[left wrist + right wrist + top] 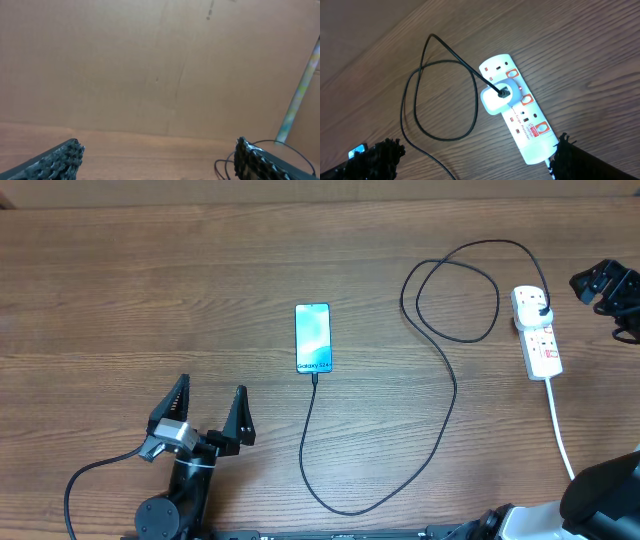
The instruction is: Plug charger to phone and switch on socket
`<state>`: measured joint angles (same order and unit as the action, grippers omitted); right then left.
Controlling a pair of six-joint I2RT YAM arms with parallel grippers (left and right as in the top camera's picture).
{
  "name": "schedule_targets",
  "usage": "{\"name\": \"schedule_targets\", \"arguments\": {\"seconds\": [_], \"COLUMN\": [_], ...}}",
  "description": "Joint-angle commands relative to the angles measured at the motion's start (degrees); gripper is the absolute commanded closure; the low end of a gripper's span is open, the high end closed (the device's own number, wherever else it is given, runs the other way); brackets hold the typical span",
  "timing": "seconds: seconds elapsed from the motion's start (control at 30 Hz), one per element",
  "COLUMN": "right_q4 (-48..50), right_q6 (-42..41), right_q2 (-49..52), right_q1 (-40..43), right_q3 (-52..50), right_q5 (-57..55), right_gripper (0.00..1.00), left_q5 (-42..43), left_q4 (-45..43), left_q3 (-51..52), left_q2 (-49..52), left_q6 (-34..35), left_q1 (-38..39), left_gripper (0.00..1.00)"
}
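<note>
The phone (313, 337) lies face up mid-table with its screen lit. The charger's thin black cable (447, 395) meets the phone's bottom edge, loops along the table and ends in a white plug body (494, 98) seated in the socket (541, 340). The socket is a white power strip at the far right, also in the right wrist view (527, 125), with small red switches. My right gripper (475, 160) is open and empty above the strip, at the right edge of the overhead view (610, 295). My left gripper (205, 405) is open and empty at the front left, away from everything.
The strip's white cord (560, 430) runs toward the front right edge. The left wrist view shows a plain brown wall, the table's far part and a bit of black cable (224, 165). The phone's corner shows in the right wrist view (357, 150).
</note>
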<state>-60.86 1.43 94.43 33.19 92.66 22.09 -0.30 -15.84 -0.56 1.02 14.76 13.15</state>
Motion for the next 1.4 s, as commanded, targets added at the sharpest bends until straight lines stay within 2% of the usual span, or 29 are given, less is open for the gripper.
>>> {"name": "schedule_targets", "arguments": {"seconds": [0.0, 0.43, 0.73, 1.07, 1.37], "right_q4": [0.3, 0.3, 0.3, 0.3, 0.3], "right_q6": [-0.2, -0.2, -0.2, -0.2, -0.2], "right_q2": [-0.1, -0.1, -0.1, -0.1, -0.1], "right_q1": [0.0, 0.0, 0.0, 0.0, 0.0], "right_q3": [0.2, 0.2, 0.2, 0.2, 0.2], "right_q5": [-0.2, -0.2, -0.2, -0.2, -0.2], "right_gripper": [0.0, 0.0, 0.0, 0.0, 0.0], "left_q5": [-1.9, -5.7, -5.2, -2.7, -2.9], "left_q4": [0.4, 19.8, 19.9, 20.3, 20.1], "left_q3": [0.3, 0.3, 0.3, 0.2, 0.2], "left_q2": [-0.8, -0.8, -0.8, -0.8, -0.8], "left_q6": [-0.7, -0.7, -2.1, -11.9, -11.8], "left_q1": [0.3, 0.2, 0.2, -1.1, -3.9], "left_gripper": [0.0, 0.0, 0.0, 0.0, 0.0]}}
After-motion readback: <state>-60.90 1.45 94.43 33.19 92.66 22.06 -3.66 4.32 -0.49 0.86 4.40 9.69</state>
